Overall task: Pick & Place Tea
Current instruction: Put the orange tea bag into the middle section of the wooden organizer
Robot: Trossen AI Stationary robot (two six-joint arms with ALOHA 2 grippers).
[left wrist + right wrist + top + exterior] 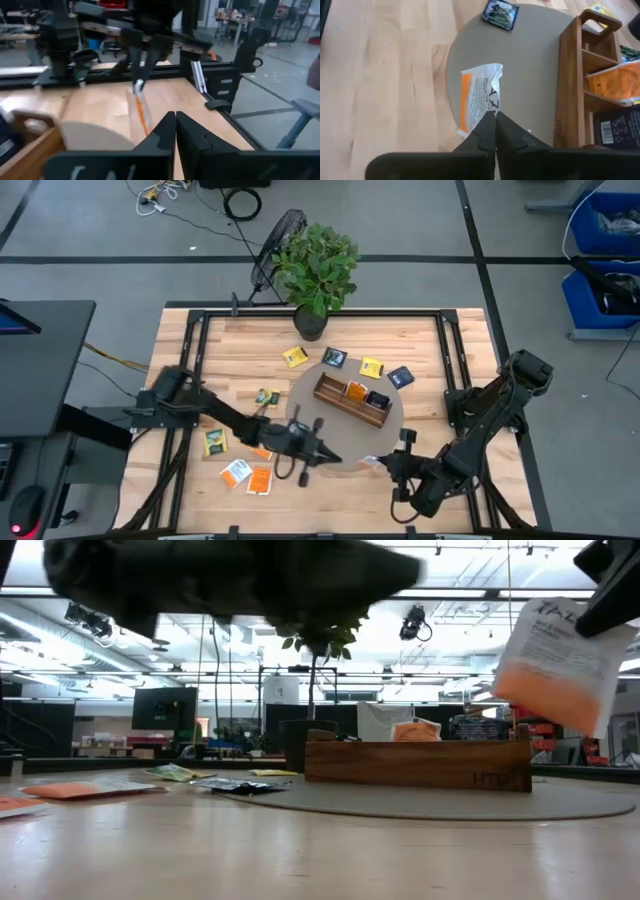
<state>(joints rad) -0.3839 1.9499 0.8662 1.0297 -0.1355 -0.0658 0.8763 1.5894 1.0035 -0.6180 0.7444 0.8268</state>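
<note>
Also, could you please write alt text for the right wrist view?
The right gripper jaws are shut on a white-and-orange tea packet, above a round grey mat. Beside it stands a wooden box holding an orange packet.

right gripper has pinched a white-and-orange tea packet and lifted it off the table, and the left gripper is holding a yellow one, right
Not quite. The right gripper is shut on the white-and-orange tea packet, and the low view shows the packet hanging clear of the table. But the left gripper is shut with nothing between its fingers, as the left wrist view shows.
</note>
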